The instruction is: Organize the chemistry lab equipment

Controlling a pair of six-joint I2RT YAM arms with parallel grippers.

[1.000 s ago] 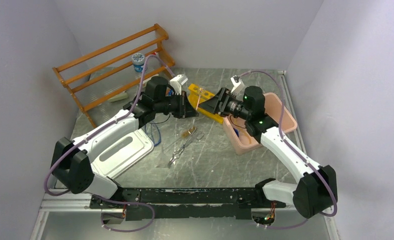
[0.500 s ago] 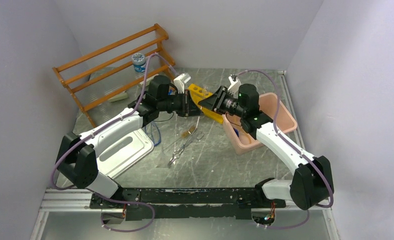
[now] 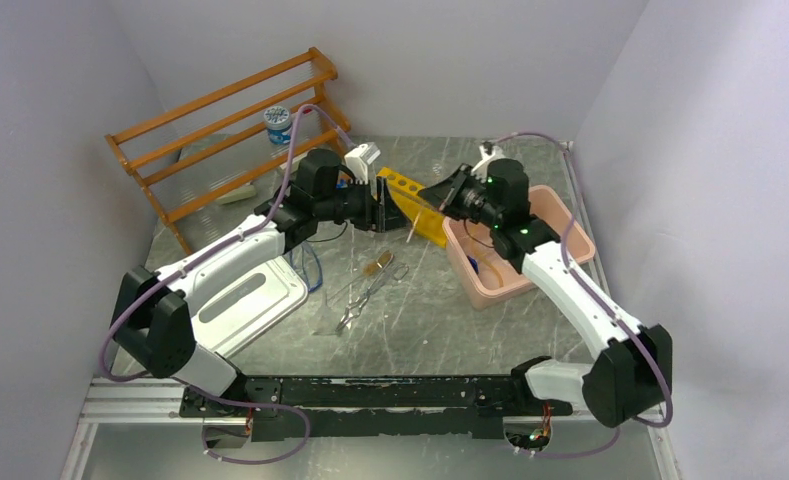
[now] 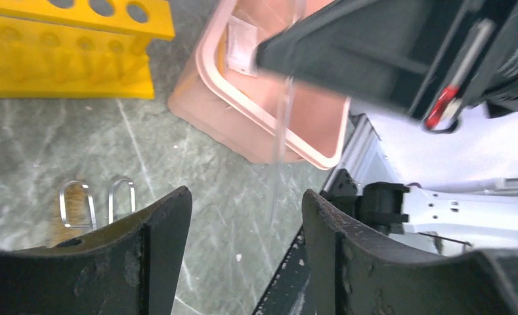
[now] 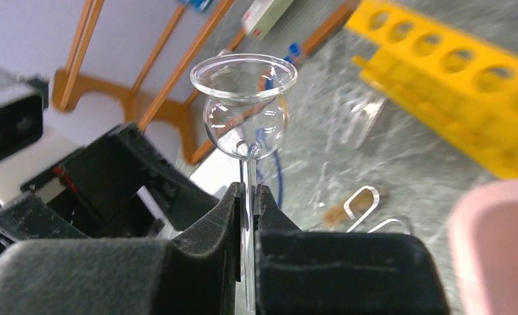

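Right gripper (image 5: 249, 197): jaws closed on the thin stem of the tube (image 5: 246, 118); the round bulb and flared mouth stand just above the fingers.
Tube position: held in the air over the far middle of the table (image 3: 420, 330), above the yellow rack's near edge, between the two grippers; the stem hangs downward.
Left gripper (image 4: 246, 216): jaws wide apart, gripping nothing; the lower end of the stem shows in the gap ahead of them.
Tweezers (image 3: 365, 295): flat at the table's centre.
Cord (image 3: 310, 265): blue, left of the tweezers, at the edge of the white tray (image 3: 270, 300).
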